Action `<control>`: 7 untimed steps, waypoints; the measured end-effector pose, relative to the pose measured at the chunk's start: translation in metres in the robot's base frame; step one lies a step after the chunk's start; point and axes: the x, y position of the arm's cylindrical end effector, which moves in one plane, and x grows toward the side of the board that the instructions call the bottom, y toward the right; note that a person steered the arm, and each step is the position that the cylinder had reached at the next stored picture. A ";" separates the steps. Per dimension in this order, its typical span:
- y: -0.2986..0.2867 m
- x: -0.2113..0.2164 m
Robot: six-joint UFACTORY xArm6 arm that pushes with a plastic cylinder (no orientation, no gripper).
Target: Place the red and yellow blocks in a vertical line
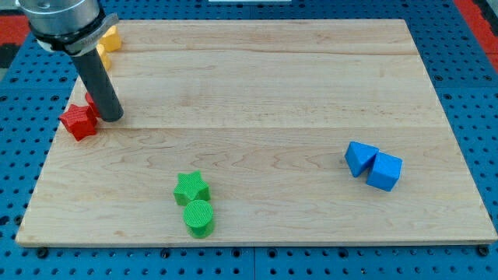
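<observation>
A red star-shaped block (78, 121) lies near the left edge of the wooden board (257, 85). A second red block (91, 99) shows just behind it, mostly hidden by the rod. My tip (110, 117) rests on the board right beside the red star, on its right side. A yellow block (110, 37) sits at the board's top left corner, and a second yellow piece (103, 55) shows below it, partly hidden by the arm. Their shapes cannot be made out.
A green star block (191, 187) and a green cylinder (199, 218) touch each other at the bottom centre. Two blue blocks (361, 157) (384, 171) sit side by side at the right. The board lies on a blue pegboard.
</observation>
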 end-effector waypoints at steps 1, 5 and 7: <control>-0.005 -0.029; 0.230 0.147; 0.170 0.156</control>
